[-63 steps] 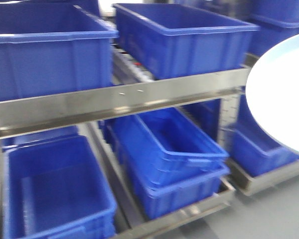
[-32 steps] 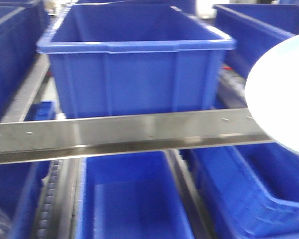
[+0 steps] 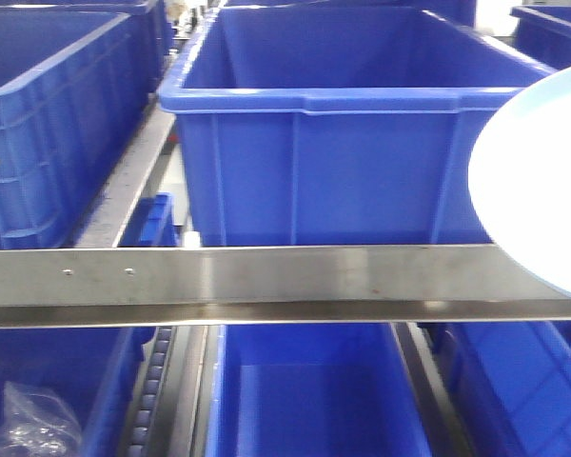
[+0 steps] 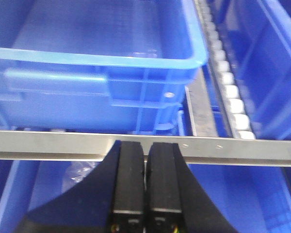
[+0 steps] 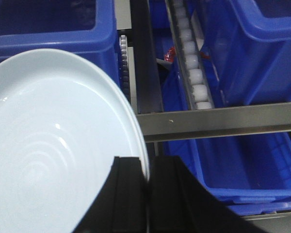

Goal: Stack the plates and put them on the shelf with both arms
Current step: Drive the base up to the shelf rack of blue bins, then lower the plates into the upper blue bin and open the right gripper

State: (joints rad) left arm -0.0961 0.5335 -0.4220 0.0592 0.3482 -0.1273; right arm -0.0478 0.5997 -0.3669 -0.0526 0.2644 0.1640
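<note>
A large, very pale bluish-white plate (image 3: 542, 181) hangs at the right edge of the front view, in front of the shelf's steel rail (image 3: 266, 281). In the right wrist view the same plate (image 5: 53, 145) fills the left half. My right gripper (image 5: 146, 162) is shut on its rim, one finger over the plate's face and the other behind its edge. My left gripper (image 4: 145, 144) is shut with nothing in it, its tips level with the steel rail (image 4: 48, 143) and below a blue bin (image 4: 102, 63). Neither gripper shows in the front view.
Big blue bins (image 3: 352, 133) stand on the upper shelf level, with more (image 3: 305, 400) below the rail. White roller tracks (image 5: 191, 63) run between the bins. A clear plastic bag (image 3: 29, 424) lies in the lower left bin.
The shelf has slid across the front view, from an angled look to a square-on, closer one. The plate has kept its place at the right edge.
</note>
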